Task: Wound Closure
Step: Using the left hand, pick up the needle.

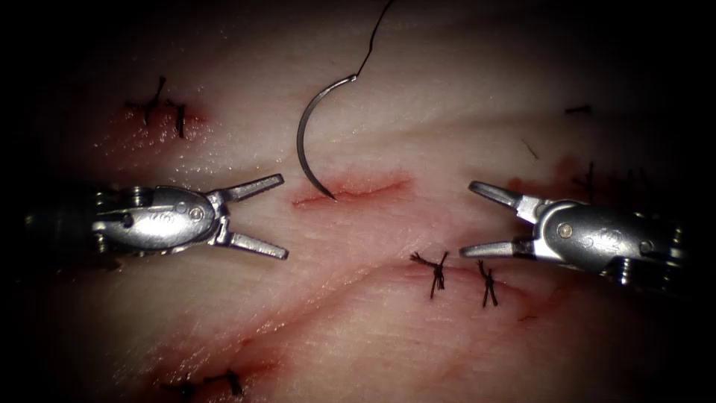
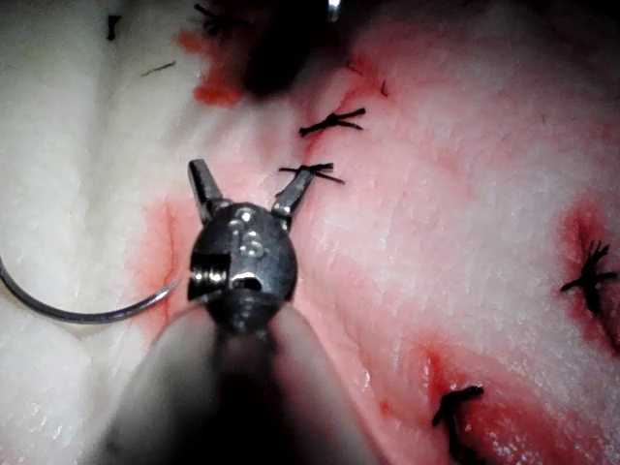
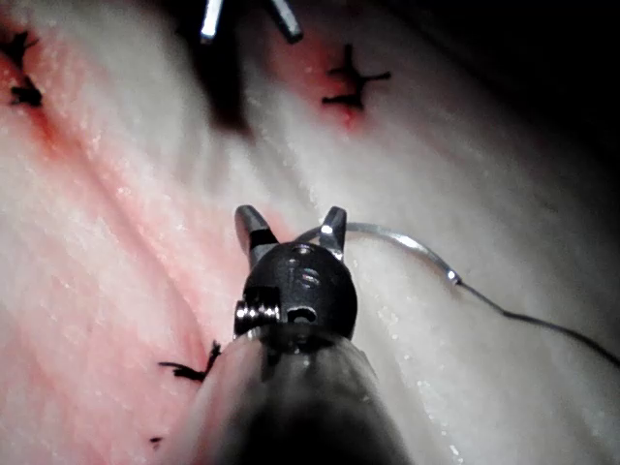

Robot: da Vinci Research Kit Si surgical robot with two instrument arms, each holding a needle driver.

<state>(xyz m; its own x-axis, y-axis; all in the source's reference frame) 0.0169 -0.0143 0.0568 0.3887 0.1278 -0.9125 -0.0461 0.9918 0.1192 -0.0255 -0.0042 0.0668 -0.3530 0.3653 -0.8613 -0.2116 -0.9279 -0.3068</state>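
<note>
The curved needle (image 1: 304, 142) lies on the tissue (image 1: 418, 104) above the short red cut (image 1: 350, 189), its point resting at the cut's left end; neither tool holds it. Whether the point is in the tissue, I cannot tell. Black thread (image 1: 375, 37) runs from the needle's upper end out of the picture. My left tool (image 1: 282, 216) stands open left of the cut, holding nothing. My right tool (image 1: 470, 218) stands open to the cut's right, also holding nothing. The left wrist view has the needle (image 2: 77, 312) beside the open left tool (image 2: 248, 188). The right wrist view has the needle (image 3: 407, 242) and thread (image 3: 542, 325) past the open right tool (image 3: 291, 221).
Two tied black stitches (image 1: 438, 270) (image 1: 488, 283) close a lower cut below the right tool. More knotted stitches sit at the upper left (image 1: 160, 108), lower left (image 1: 216, 382) and far right (image 1: 589, 179). Red fluid stains the tissue around each of them.
</note>
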